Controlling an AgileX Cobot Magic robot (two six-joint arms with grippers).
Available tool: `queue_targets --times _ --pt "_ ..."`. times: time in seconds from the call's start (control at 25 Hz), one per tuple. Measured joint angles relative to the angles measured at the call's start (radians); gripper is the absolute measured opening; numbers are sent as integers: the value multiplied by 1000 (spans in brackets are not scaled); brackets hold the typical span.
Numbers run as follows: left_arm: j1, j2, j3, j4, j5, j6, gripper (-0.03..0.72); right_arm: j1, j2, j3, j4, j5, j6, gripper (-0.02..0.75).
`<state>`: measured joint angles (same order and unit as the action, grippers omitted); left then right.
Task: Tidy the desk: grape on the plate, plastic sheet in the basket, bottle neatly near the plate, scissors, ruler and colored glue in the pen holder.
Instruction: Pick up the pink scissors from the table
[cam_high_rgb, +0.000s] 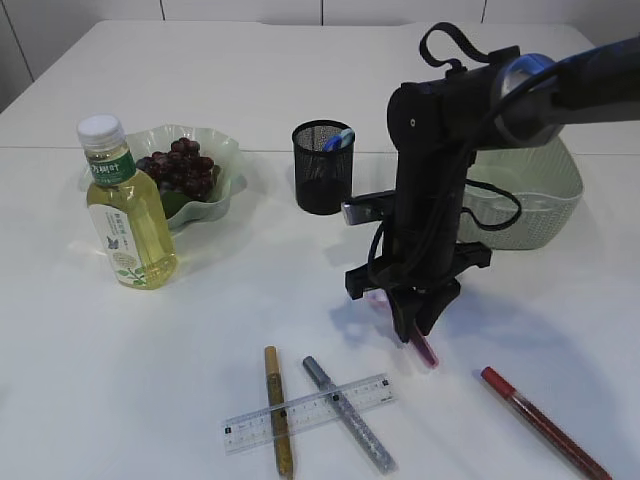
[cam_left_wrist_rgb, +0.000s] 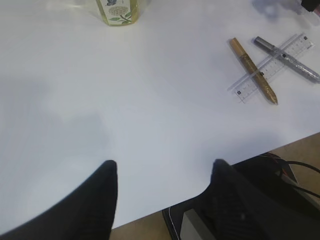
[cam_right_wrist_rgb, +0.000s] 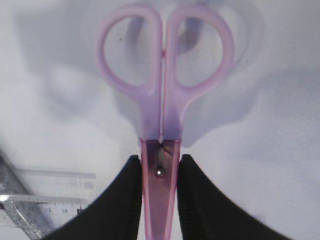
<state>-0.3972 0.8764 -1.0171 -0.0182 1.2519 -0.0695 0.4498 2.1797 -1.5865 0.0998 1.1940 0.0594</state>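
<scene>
Pink scissors (cam_right_wrist_rgb: 162, 125) clamped between the right tool (cam_right_wrist_rgb: 159, 192) fingers

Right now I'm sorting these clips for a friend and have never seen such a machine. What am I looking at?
It is a robot with two arms, each ending in a two-fingered gripper and carrying its own camera. One picture looks at the white table from outside; the other two are taken from the wrists. The right gripper is clamped on pink scissors. The left gripper is open and empty near the table edge. On the table are a bottle, grapes on a green plate, a mesh pen holder, a green basket, a clear ruler crossed by gold and silver glue pens, and a red pen.
</scene>
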Motion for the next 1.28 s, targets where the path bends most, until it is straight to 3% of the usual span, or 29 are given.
queue_targets --times 0.76,1.28 --pt "-1 0 0 2 -4 0 433 0 -3 -26 5 7 -2 198" --pt "-1 30 0 2 -20 0 433 3 -204 -26 -62 -226 -8 198"
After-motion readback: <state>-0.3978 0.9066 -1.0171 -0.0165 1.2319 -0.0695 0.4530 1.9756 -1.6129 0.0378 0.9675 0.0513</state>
